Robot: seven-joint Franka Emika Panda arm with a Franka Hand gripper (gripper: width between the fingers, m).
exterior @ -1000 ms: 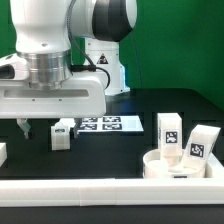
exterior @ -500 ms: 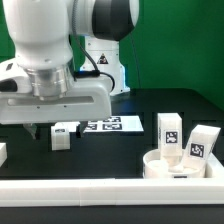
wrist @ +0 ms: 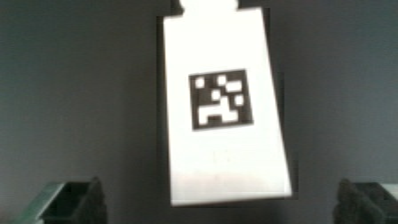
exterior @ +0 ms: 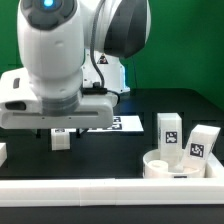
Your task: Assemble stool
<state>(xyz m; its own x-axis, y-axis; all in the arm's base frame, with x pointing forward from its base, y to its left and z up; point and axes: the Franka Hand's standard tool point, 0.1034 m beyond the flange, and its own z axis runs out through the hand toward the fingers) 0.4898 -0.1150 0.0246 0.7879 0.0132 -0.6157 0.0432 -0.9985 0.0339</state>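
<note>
One leg block (wrist: 222,110) lies on the surface (wrist: 71,100) directly beneath my tool (wrist: 217,207), centred between its fingers (wrist: 71,203), which stand wide apart and empty. The block's long axis runs across their closing line, so I judge a straight descent would straddle its narrow width.

Bright, even light fills the exterior view: the white arm (exterior: 60,70) glares with little surface detail, and the black table (exterior: 110,150) swallows most shadows. The wrist view is dimmer and soft; the leg block (wrist: 222,150) is blurred (its tag (wrist: 219,98) edges smeared), washed out toward one end, with dark, unfocused fingers (wrist: 71,203).
</note>
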